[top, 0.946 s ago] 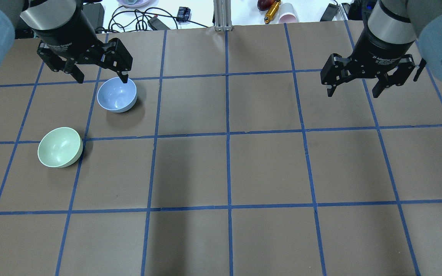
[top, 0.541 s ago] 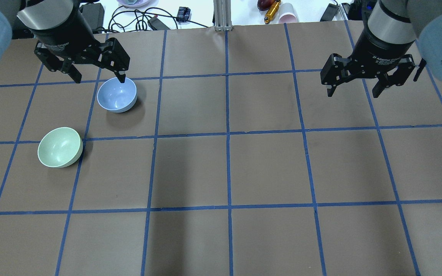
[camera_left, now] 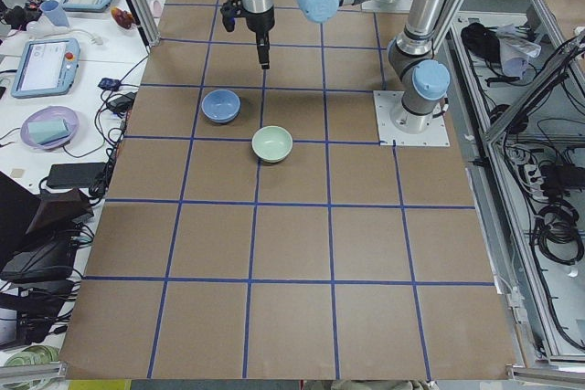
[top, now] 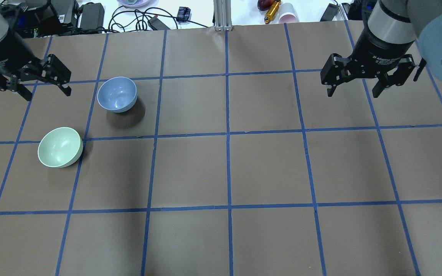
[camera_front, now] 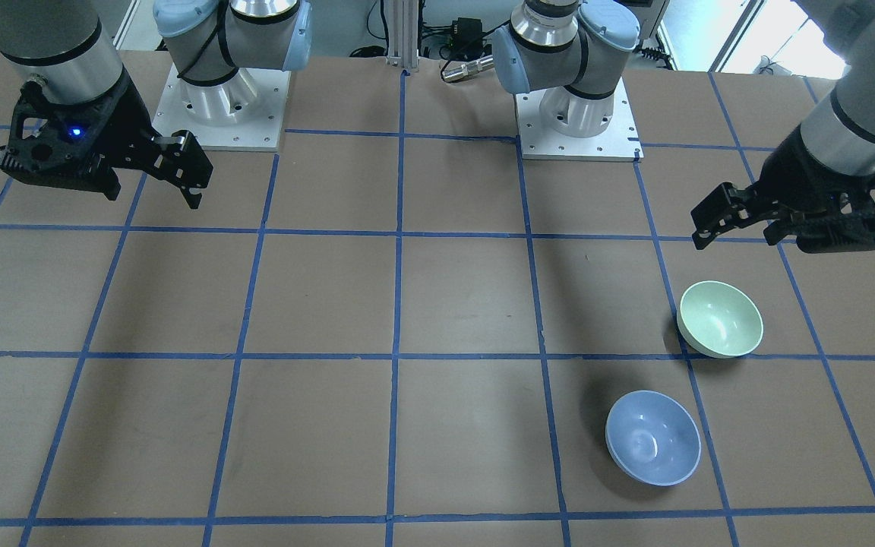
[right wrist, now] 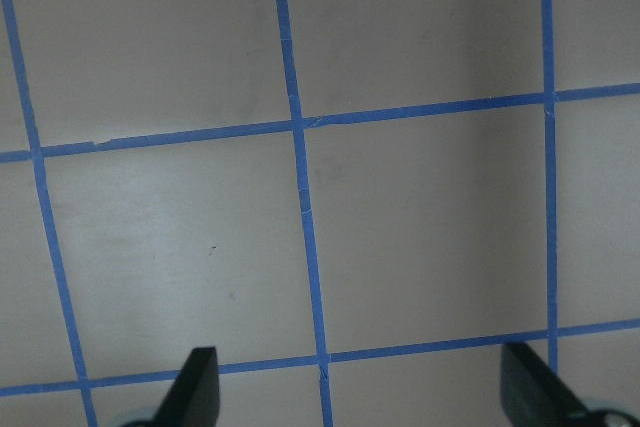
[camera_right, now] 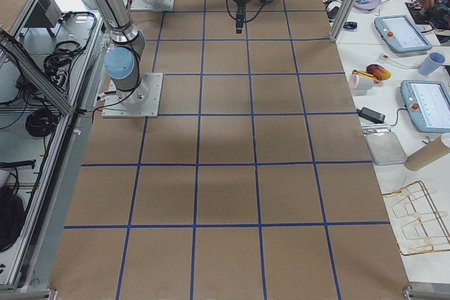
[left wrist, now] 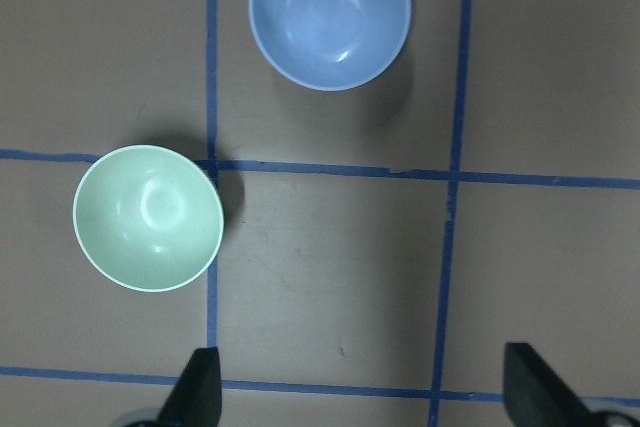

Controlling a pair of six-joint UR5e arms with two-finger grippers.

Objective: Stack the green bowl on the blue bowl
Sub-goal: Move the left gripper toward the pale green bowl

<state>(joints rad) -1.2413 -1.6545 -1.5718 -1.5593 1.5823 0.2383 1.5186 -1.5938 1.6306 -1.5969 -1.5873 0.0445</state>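
The green bowl (top: 60, 147) stands upright and empty on the brown table at the left; it also shows in the front view (camera_front: 720, 318) and the left wrist view (left wrist: 148, 217). The blue bowl (top: 117, 94) stands upright and empty one square farther back and to the right, apart from the green one (camera_front: 652, 437) (left wrist: 330, 15). My left gripper (top: 47, 94) is open and empty, hovering left of the blue bowl and behind the green bowl. My right gripper (top: 353, 94) is open and empty over bare table at the far right (right wrist: 362, 392).
Blue tape lines divide the brown table (top: 228, 168) into squares. Beyond the far edge lie cables (top: 136, 19), a pink cup (top: 288, 17) and an aluminium post (top: 223, 15). The two arm bases (camera_front: 217, 106) (camera_front: 578, 114) stand on the robot's side.
My left gripper has moved left, away from the blue bowl's far rim, and stays open. The bowls and the right arm have not moved.
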